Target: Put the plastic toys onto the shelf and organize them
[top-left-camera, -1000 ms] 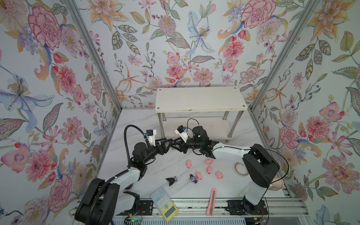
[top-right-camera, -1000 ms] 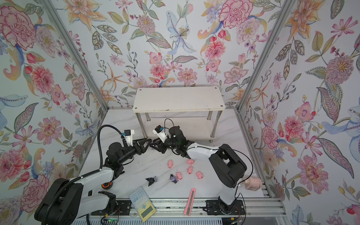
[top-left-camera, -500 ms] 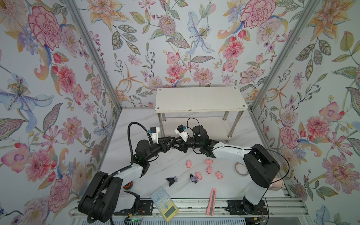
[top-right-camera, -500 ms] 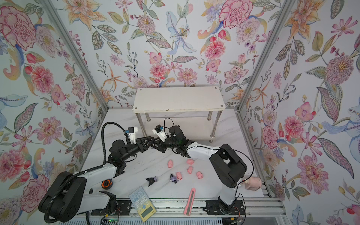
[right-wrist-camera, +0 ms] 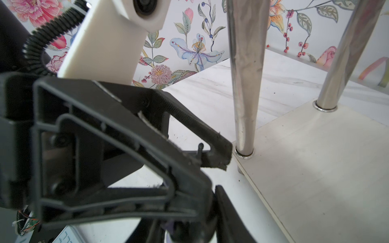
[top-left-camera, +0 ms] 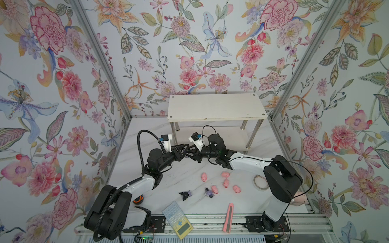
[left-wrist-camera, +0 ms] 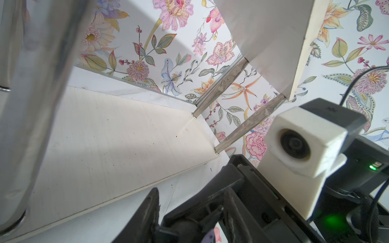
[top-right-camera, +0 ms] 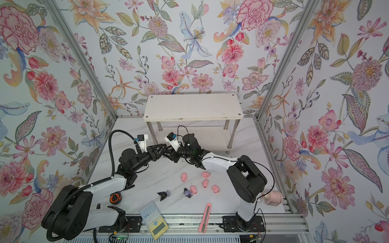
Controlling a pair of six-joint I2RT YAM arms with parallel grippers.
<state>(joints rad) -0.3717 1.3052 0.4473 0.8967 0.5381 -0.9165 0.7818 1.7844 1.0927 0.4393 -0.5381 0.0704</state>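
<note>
Lying flat at the near edge of white marble-look tabletop (top-left-camera: pixel 242 202): pale blue-and-yellow plastic calculator (top-left-camera: pixel 177 219) (top-right-camera: pixel 153 219), askew, lower end over aluminium rail (top-left-camera: pixel 210 223). Just right of calculator, long pink utility knife (top-left-camera: pixel 228 217) (top-right-camera: pixel 205 217). Left of calculator and farther back, round orange-and-black disc (top-right-camera: pixel 114 198). Well right and farther back, pale tape ring (top-left-camera: pixel 259 182); farthest right, pink cylindrical object (top-right-camera: pixel 273 197).

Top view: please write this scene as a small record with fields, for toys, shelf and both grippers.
shelf: white two-tier rack with chrome legs, no toy visible on it
pink plastic pig figures: five, loose on the marble tabletop
black-and-purple pointy-eared figurines: two lie beside the pigs
third figurine: between both gripper tips, before the shelf
right gripper: shut on third figurine
left gripper: tips at it, grip unclear
other: blue-and-yellow calculator, pink utility knife, front edge
</note>
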